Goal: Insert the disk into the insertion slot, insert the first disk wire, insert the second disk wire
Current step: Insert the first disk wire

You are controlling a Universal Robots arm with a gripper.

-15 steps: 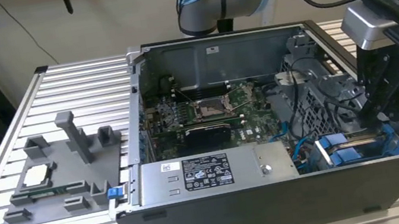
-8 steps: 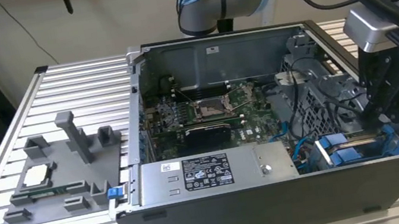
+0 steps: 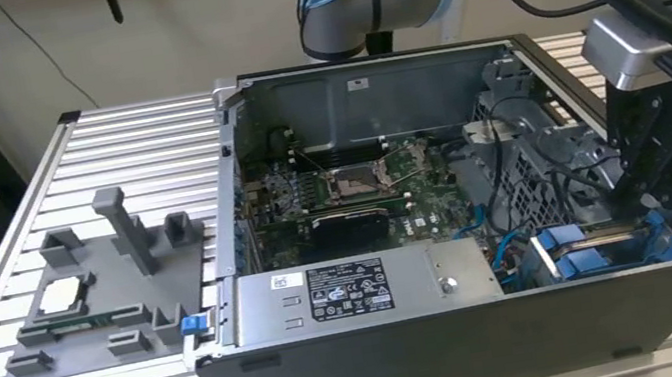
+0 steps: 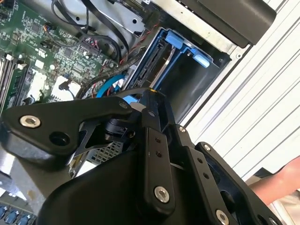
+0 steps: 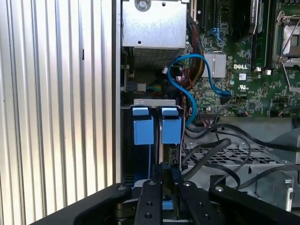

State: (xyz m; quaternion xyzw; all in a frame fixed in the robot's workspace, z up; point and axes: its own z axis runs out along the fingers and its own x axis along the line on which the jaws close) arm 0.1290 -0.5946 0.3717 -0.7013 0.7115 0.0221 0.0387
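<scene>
Hovering over the computer case's (image 3: 471, 354) corner, the gripper (image 5: 164, 169) has its jaws drawn nearly together; whether they pinch anything cannot be told. The disk (image 5: 171, 131) sits inside the insertion slot (image 4: 190, 89); the wiring looks unfinished.

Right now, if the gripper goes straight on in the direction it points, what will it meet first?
Most likely the disk in its blue carrier, which sits in the insertion slot directly ahead of the gripper. Depth is unclear, so I cannot say how near it is.
</scene>
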